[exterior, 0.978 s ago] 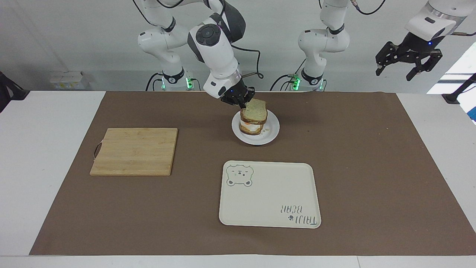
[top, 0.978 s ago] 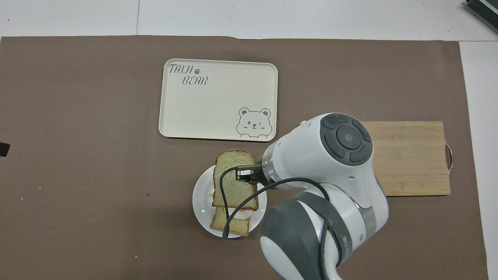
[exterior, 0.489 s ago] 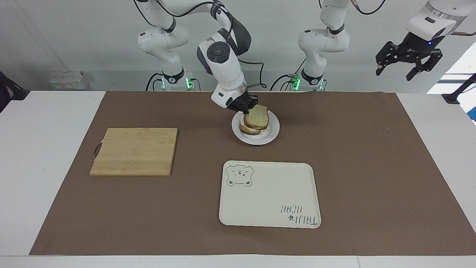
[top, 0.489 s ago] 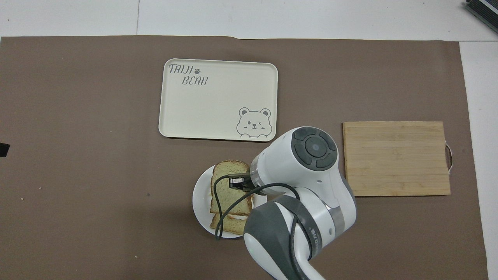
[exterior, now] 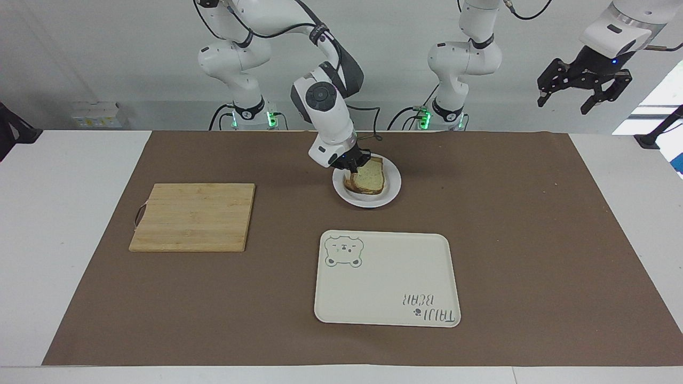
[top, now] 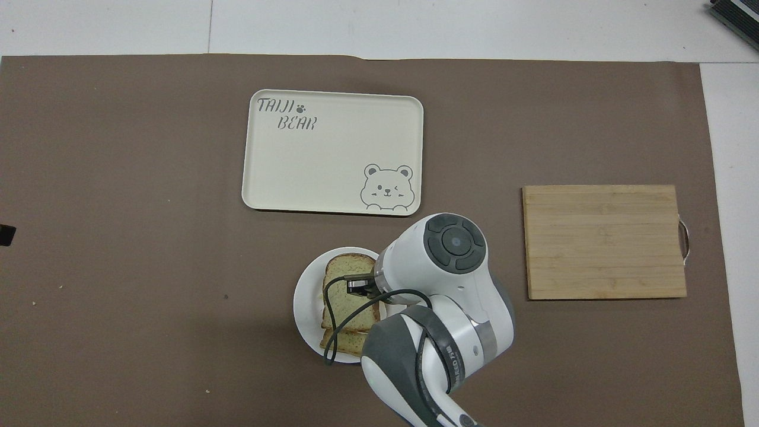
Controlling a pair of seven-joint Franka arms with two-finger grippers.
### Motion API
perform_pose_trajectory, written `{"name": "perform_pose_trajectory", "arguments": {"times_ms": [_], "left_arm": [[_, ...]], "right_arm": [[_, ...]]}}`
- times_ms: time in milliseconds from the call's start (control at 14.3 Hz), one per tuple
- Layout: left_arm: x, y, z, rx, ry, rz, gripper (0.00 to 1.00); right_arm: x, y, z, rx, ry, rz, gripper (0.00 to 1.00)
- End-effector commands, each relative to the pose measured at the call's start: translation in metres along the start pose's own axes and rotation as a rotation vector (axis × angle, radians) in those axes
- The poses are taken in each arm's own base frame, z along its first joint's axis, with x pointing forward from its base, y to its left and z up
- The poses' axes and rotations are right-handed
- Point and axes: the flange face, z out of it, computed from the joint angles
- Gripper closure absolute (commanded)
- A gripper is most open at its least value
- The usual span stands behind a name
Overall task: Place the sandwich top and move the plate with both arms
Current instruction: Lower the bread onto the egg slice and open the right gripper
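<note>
The pale speckled bread slice, the sandwich top (exterior: 368,176) (top: 347,284), lies on the sandwich stack on the small white plate (exterior: 392,186) (top: 305,302). My right gripper (exterior: 353,165) (top: 359,286) is down at the slice's edge and still shut on it. A lower bread slice (top: 341,341) sticks out under it on the side nearer the robots. My left gripper (exterior: 584,88) waits open, raised high over the left arm's end of the table.
A cream tray with a bear drawing (exterior: 387,277) (top: 332,151) lies farther from the robots than the plate. A wooden cutting board (exterior: 193,216) (top: 605,240) lies toward the right arm's end. A brown mat (exterior: 533,224) covers the table.
My right gripper has lowered the bread slice from above the stack onto it. The left arm has stayed where it was.
</note>
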Motion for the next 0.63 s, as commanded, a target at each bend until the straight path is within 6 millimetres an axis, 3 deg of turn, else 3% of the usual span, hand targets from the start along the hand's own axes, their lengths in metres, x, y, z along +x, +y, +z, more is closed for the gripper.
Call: {"name": "perform_pose_trajectory", "arguments": {"times_ms": [0,140,210,349,419,559], "left_arm": [[-0.011,0.000,0.003,-0.007,-0.009,-0.004,0.00],[-0.012,0.000,0.002,-0.007,-0.006,-0.004,0.00],[-0.013,0.000,0.002,-0.007,-0.007,-0.004,0.00],[-0.012,0.000,0.002,-0.007,-0.006,-0.004,0.00],[-0.012,0.000,0.002,-0.007,-0.006,-0.004,0.00],[-0.013,0.000,0.002,-0.007,-0.007,-0.004,0.00]], "right_arm": [[0.003,-0.002,0.014,0.023,0.002,0.005,1.00],[0.002,-0.002,0.017,0.020,-0.002,0.004,1.00],[0.002,-0.001,0.020,0.016,-0.008,0.007,0.84],[0.001,0.003,0.029,0.007,-0.021,0.011,0.24],[0.001,0.004,0.029,-0.001,-0.019,0.012,0.00],[0.003,0.001,0.026,-0.004,-0.010,0.002,0.00]]}}
